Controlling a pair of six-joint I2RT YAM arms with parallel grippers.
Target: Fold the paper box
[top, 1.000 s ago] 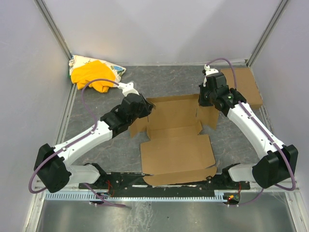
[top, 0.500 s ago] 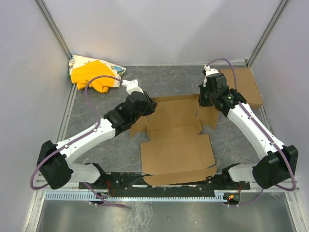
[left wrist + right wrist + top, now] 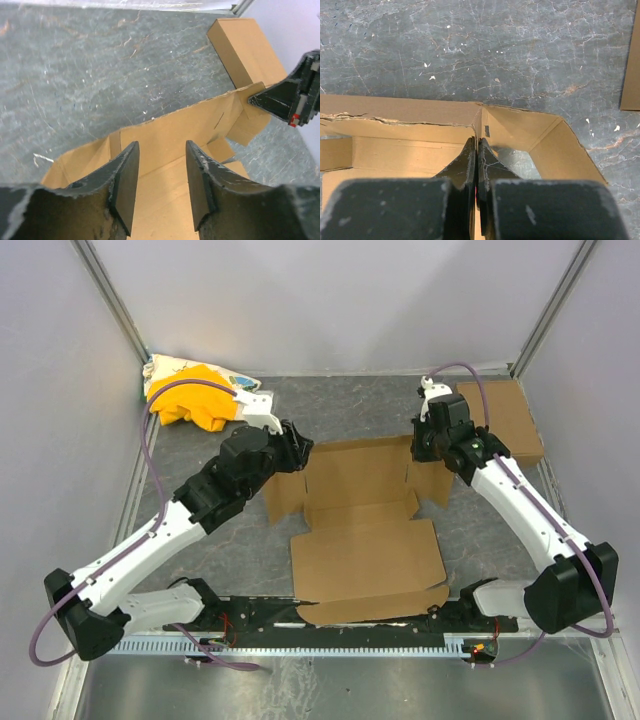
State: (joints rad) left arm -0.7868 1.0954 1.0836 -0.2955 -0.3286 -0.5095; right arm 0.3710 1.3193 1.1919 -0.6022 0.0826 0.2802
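From above, the paper box (image 3: 365,540) is lying mid-table between both arms, its long axis running away from the bases and its far panel standing up as a wall. The left gripper (image 3: 296,443) is hovering at the wall's left end and the right gripper (image 3: 418,445) is sitting at its right end.

In the left wrist view, the left fingers (image 3: 125,185) are gaping wide, with the wall just ahead and nothing between them.

In the right wrist view, the right fingers (image 3: 470,160) are pressing together, apparently pinching the wall's corner crease. The half-formed tray is holding nothing.
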